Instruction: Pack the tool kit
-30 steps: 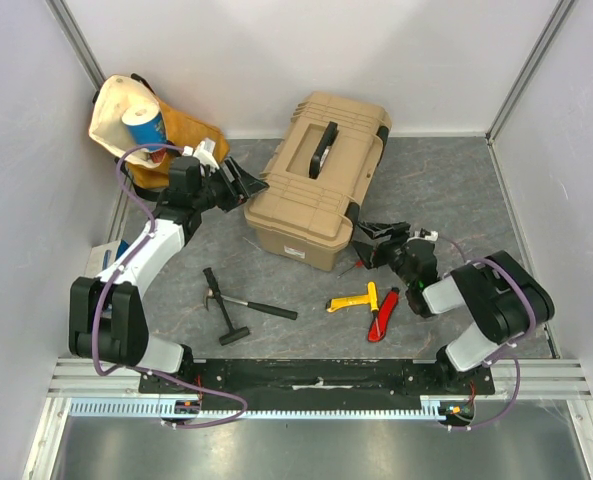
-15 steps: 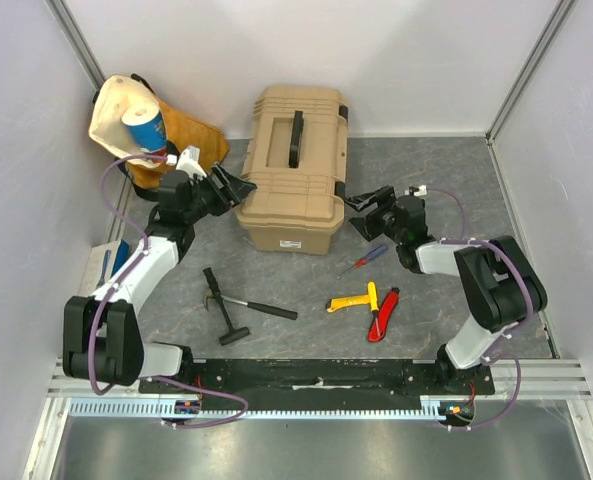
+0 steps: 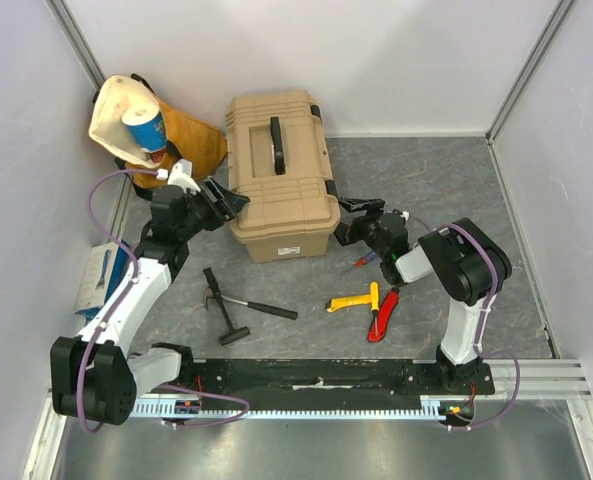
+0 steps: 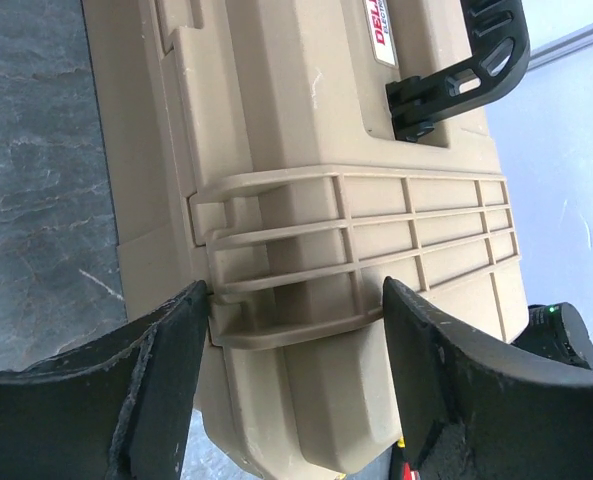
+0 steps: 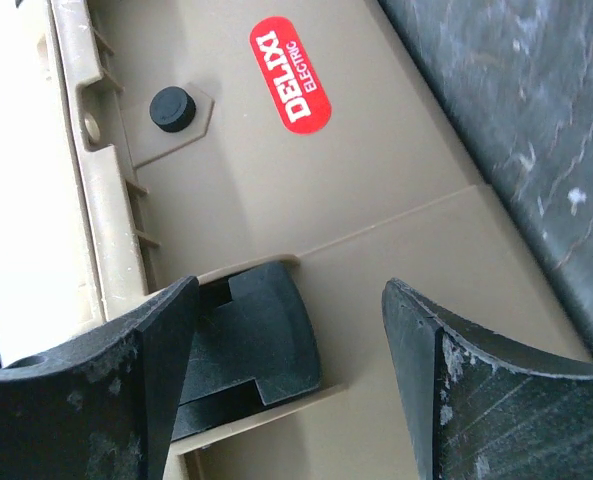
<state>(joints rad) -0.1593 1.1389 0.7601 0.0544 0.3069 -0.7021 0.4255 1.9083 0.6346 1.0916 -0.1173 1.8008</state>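
Observation:
The tan toolbox [image 3: 279, 175] stands closed at the back middle, black handle [image 3: 276, 144] on its lid. My left gripper [image 3: 226, 200] is open against its left side, jaws astride a ribbed tan hinge [image 4: 306, 270]. My right gripper [image 3: 351, 222] is open at its right front side, jaws around a black latch [image 5: 246, 345] below a red label [image 5: 291, 88]. On the table lie the black hammer [image 3: 226, 305], the red-blue screwdriver [image 3: 364, 259], the yellow-handled tool [image 3: 354, 299] and the red knife [image 3: 384, 313].
A yellow-cream cloth bag [image 3: 136, 125] holding a blue-and-white can [image 3: 143, 125] sits in the back left corner. White walls close in the left, back and right. A black rail [image 3: 316, 375] runs along the near edge.
The toolbox has turned and slid left, from a diagonal to nearly square with the table. Both grippers moved left with it; the right one now sits at the box's side latch.

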